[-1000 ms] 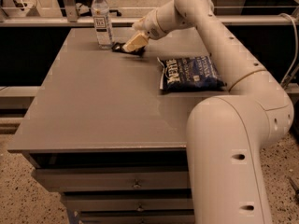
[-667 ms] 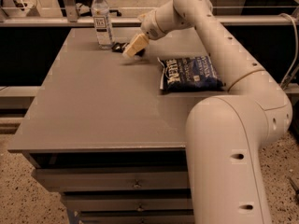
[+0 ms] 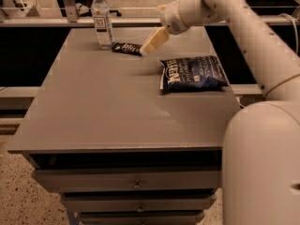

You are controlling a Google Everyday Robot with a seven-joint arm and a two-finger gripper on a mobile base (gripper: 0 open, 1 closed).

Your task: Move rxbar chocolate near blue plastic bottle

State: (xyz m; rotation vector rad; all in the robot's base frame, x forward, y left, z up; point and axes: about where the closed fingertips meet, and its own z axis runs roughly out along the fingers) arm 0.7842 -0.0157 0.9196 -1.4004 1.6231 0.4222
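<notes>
The rxbar chocolate (image 3: 125, 48), a small flat black wrapper with white lettering, lies on the grey table (image 3: 103, 107) at the back, just right of the blue plastic bottle (image 3: 102, 18). The bottle stands upright, clear with a white cap and a pale label. My gripper (image 3: 149, 46) hangs just right of the bar, raised a little off the table and holding nothing. It points down and to the left from the white arm (image 3: 220, 3).
A puffy blue bag (image 3: 193, 73) lies on the table's right side, below the arm. The arm's large white base (image 3: 262, 163) fills the lower right. Drawers (image 3: 136, 185) sit under the table. A rail and floor lie behind it.
The gripper has lifted off the rxbar chocolate and drawn back to the right. The bar now lies uncovered on the table beside the bottle.
</notes>
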